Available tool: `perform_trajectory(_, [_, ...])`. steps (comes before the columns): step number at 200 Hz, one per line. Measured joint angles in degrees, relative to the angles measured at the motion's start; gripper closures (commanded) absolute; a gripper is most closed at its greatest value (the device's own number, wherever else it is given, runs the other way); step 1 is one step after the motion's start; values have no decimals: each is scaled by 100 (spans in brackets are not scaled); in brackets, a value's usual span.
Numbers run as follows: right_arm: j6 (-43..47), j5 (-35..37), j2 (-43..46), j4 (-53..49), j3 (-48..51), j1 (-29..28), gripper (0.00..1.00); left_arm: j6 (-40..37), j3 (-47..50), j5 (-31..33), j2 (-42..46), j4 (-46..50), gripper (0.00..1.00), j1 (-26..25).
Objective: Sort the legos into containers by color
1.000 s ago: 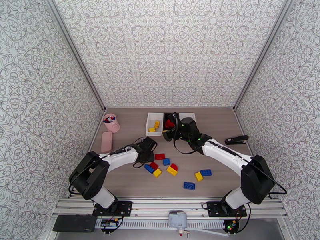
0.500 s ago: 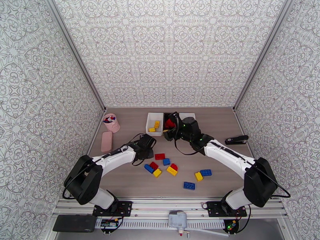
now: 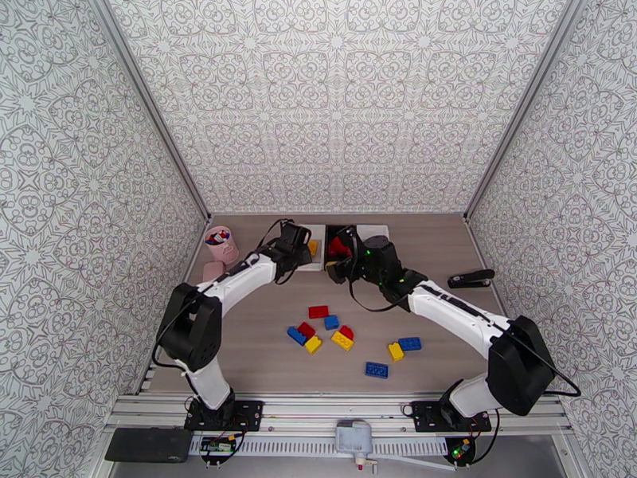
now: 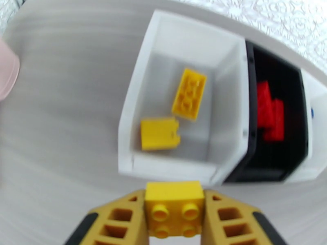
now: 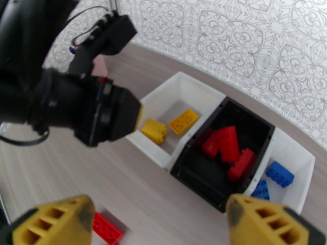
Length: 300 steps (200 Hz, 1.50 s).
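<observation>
On the counter (image 3: 255, 352), a yellow brick (image 4: 174, 213) is clamped by the left claw (image 4: 175, 201); the right claw (image 5: 159, 215) is spread apart.

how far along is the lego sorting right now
Partly done. Two yellow bricks lie in the left white bin, red ones in the black bin, two blue in the right white bin. In hand: the left jaws grip a yellow brick just short of its bin. Left: about ten loose bricks on the table; the right jaws stand open, empty.
</observation>
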<state>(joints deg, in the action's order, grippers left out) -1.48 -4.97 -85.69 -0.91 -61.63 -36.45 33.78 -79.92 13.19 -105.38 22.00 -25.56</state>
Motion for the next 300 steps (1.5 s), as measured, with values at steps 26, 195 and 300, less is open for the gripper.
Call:
perform_trajectory(26, [0,0,26,0,4,11,11,-256,-782,4,-699,11,70,190])
perform_trajectory(195, [848,-111,-227,-577,-70,20,5,-1405,1355,-555,1891,-503,0,251])
perform_trajectory(300, [1810,-704,-1279,-2124,-1237,-192,6,-3434,4354,-1956,6122,-302,0,-361])
